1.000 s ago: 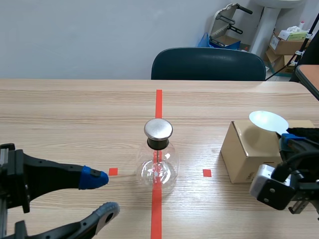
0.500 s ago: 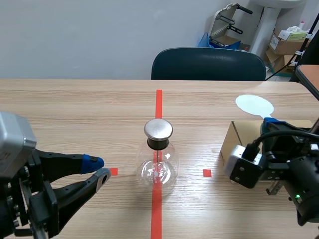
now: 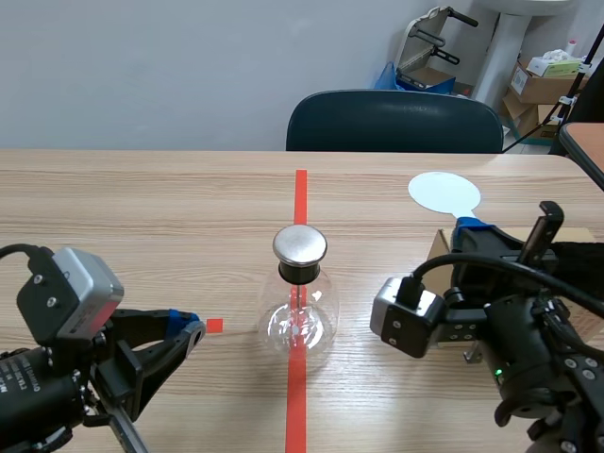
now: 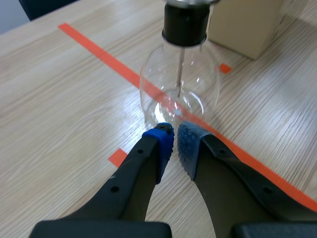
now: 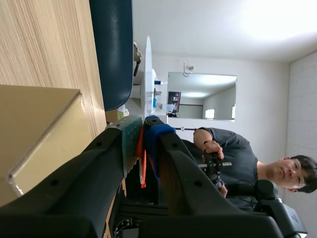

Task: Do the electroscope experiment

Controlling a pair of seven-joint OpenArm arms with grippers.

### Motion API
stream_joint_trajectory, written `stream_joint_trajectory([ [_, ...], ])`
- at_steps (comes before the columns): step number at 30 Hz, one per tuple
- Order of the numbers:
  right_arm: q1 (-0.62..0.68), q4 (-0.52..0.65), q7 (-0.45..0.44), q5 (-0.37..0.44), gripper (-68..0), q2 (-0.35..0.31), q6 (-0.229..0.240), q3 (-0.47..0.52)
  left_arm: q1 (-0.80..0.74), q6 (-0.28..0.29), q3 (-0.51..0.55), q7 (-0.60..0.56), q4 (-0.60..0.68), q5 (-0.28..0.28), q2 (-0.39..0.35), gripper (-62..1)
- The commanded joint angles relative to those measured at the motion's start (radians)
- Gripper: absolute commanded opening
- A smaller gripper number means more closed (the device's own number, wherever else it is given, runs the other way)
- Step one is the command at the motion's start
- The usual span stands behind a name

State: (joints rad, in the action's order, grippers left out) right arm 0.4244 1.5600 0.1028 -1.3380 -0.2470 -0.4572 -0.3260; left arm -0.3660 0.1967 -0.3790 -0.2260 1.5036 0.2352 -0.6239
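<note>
The electroscope, a clear glass flask (image 3: 300,316) with a round metal cap (image 3: 300,243) and a thin rod inside, stands on the red centre tape. My left gripper (image 3: 192,327) is low over the table to its left, pads nearly touching with nothing between them. In the left wrist view the gripper (image 4: 174,142) points at the flask (image 4: 181,84) just ahead. My right gripper (image 3: 472,229) is shut on the handle of a white disc paddle (image 3: 444,192), held level to the right of the flask. In the right wrist view the disc (image 5: 148,69) is edge-on above the gripper (image 5: 143,135).
A cardboard box (image 3: 437,251) sits behind the right arm, also seen beside the right gripper (image 5: 39,124). A dark blue chair (image 3: 394,121) stands at the table's far edge. A person (image 5: 233,153) appears in the room beyond the right gripper.
My left gripper's fingers have closed together. The right arm has carried the paddle leftward, closer to the flask, off the box.
</note>
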Motion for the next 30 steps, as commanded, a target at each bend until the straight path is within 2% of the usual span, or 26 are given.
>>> stream_joint_trajectory([
  [1,-0.012,0.021,0.025,-0.017,-66.7,-0.016,-0.018,-0.006,0.011,-0.002,-0.008,-0.029,0.002,0.007,-0.008,-55.6],
  [9,-0.026,0.021,0.152,-0.076,-66.7,-0.031,-0.018,-0.106,0.099,-0.016,-0.102,-0.092,-0.108,0.007,-0.014,-55.6],
  [20,-0.040,0.021,0.345,-0.114,-66.7,-0.066,-0.018,-0.242,0.257,-0.056,-0.257,-0.100,-0.237,0.010,0.003,-55.6],
  [30,-0.042,0.021,0.389,-0.123,-66.7,-0.065,-0.022,-0.279,0.334,-0.061,-0.336,-0.127,-0.311,0.015,0.031,-55.6],
])
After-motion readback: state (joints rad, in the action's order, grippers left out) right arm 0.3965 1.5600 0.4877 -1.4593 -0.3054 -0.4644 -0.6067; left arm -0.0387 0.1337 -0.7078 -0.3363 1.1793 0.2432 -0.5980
